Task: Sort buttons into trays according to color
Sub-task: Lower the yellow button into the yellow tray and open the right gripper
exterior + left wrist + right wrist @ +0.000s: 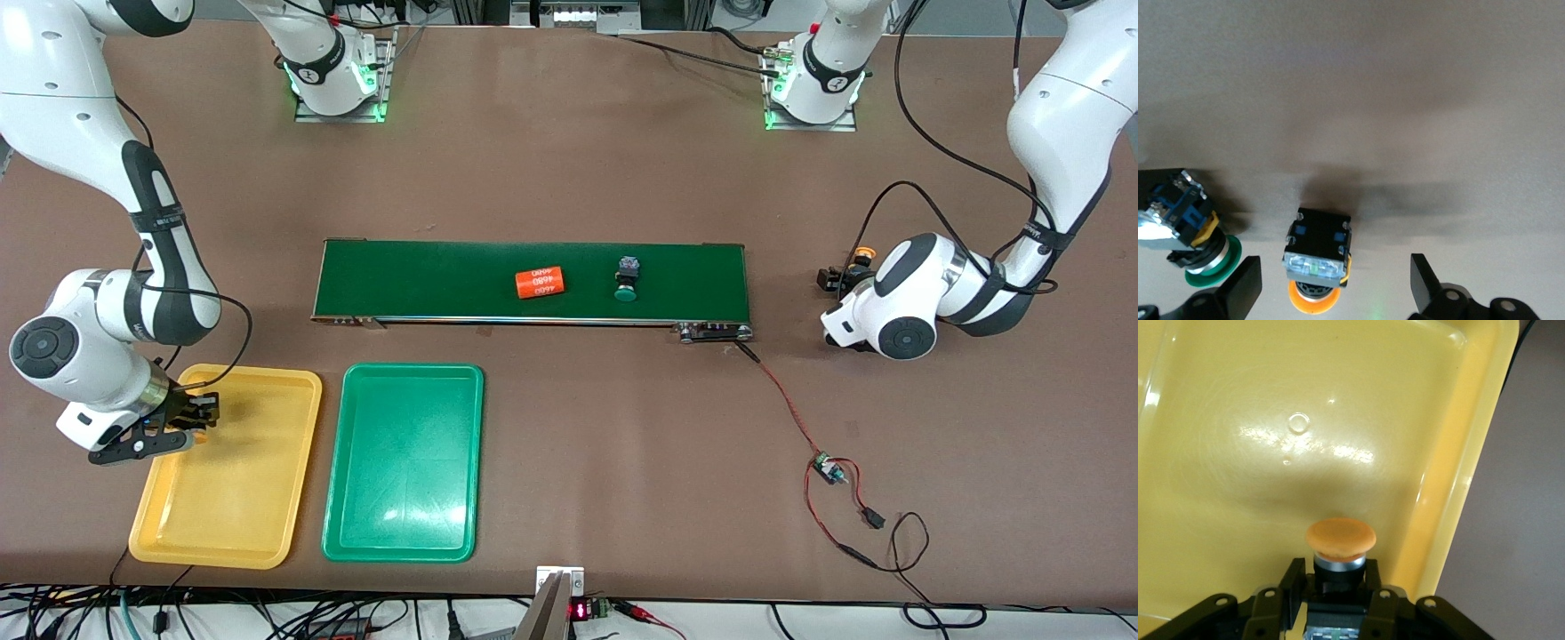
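Yellow tray (267, 533), nearest the camera, lies under the right gripper (1338, 587), fingers clamped on an orange button (1340, 539), while the left gripper (1335, 283), fingers wide, straddles another orange button (1317, 257), seemingly unheld, on the desk (569, 178).

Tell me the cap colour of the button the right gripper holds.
Yellow-orange cap; right wrist view shows it best.

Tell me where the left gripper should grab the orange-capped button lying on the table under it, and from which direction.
Grip the blocky black-blue body, not the round orange cap. The button lies on its side between the open left gripper fingers, so come straight down and close across the body's flat sides. The green-capped button lies close beside it; keep that finger clear.
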{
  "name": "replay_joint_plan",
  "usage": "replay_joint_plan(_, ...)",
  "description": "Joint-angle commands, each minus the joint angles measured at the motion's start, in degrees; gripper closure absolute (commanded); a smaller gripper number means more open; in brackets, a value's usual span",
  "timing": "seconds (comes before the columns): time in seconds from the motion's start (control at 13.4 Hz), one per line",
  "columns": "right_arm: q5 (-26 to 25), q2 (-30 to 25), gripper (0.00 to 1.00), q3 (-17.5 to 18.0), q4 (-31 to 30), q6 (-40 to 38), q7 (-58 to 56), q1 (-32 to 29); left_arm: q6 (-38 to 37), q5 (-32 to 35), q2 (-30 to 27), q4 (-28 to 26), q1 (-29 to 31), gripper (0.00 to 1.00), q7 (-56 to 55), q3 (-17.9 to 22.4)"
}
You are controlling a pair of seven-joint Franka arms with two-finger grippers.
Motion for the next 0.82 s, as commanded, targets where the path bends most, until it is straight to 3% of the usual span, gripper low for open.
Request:
replay_joint_plan(0.0, -0.29, 0.31, 0.62, 0.16, 0.24, 1.27, 0.17, -0.05, -0.79, 0.73, -0.58, -0.27, 0.7, 0.03, 1.14, -0.71)
replay_joint_plan(0.15, -0.29, 0.57, 0.35, 0.16, 0.24, 1.36, 0.17, -0.13, 0.35, 0.82, -0.23, -0.71, 0.7, 0.12, 1.31, -0.09)
replay_joint_plan(0.22, -0.29, 0.49, 0.22, 0.16, 0.24, 1.36, 0.17, -0.22, 0.36, 0.82, 0.12, -0.97, 0.7, 0.26, 1.32, -0.09)
replay_joint_plan(0.37, -0.2, 0.49, 0.09, 0.08, 0.24, 1.36, -0.09, -0.22, 0.27, 0.91, 0.3, -0.89, 0.61, 0.53, 1.32, -0.09)
replay_joint_plan(0.52, 0.06, 0.31, 0.08, 0.16, 0.24, 0.92, -0.18, -0.14, 0.36, 1.0, 0.3, -0.54, 0.61, 0.68, 1.4, -0.09)
replay_joint_plan(0.75, 2.77, -2.92, 0.05, 1.21, 0.24, -6.17, 2.09, 0.74, -2.87, 0.47, -0.49, 1.64, 0.17, 0.72, 1.05, -2.01)
